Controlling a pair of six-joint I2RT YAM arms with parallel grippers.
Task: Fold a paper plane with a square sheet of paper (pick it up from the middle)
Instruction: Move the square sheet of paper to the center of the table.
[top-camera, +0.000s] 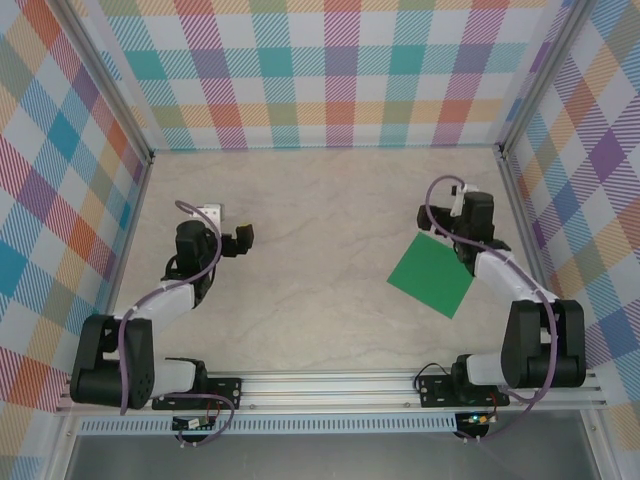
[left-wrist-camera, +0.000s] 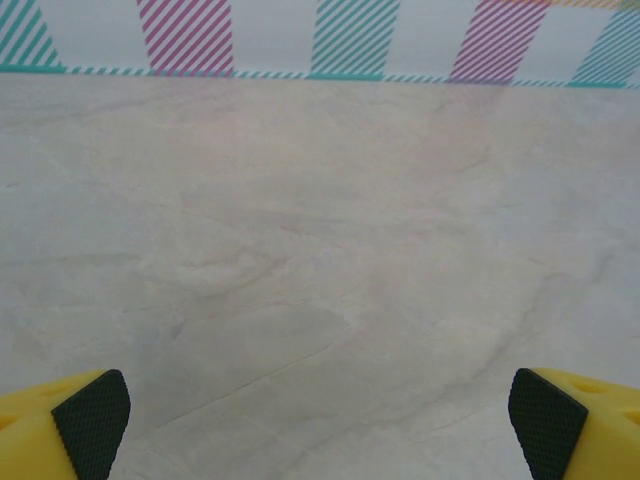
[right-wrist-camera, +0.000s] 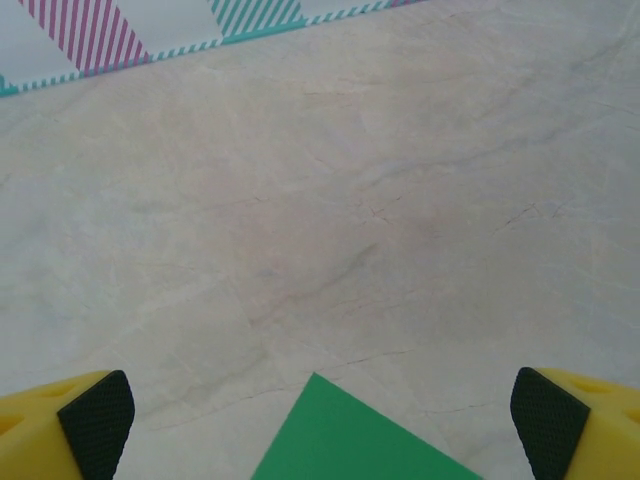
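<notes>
The square sheet of paper (top-camera: 430, 275) is bright green and lies flat and unfolded on the table, turned like a diamond, right of centre. My right gripper (top-camera: 428, 215) hangs just behind the sheet's far corner, open, with nothing between its fingers. In the right wrist view that green corner (right-wrist-camera: 350, 445) pokes up at the bottom, between the two yellow fingers (right-wrist-camera: 95, 420), and the right gripper (right-wrist-camera: 320, 425) stands wide. My left gripper (top-camera: 243, 238) is over bare table at the left, far from the paper. It is open (left-wrist-camera: 320, 425) and holds nothing.
The table (top-camera: 320, 200) is pale marble-patterned, walled on three sides by chequered panels (top-camera: 320, 70). A metal rail (top-camera: 330, 385) with both arm bases runs along the near edge. The right arm's link (top-camera: 500, 270) lies beside the sheet's right edge.
</notes>
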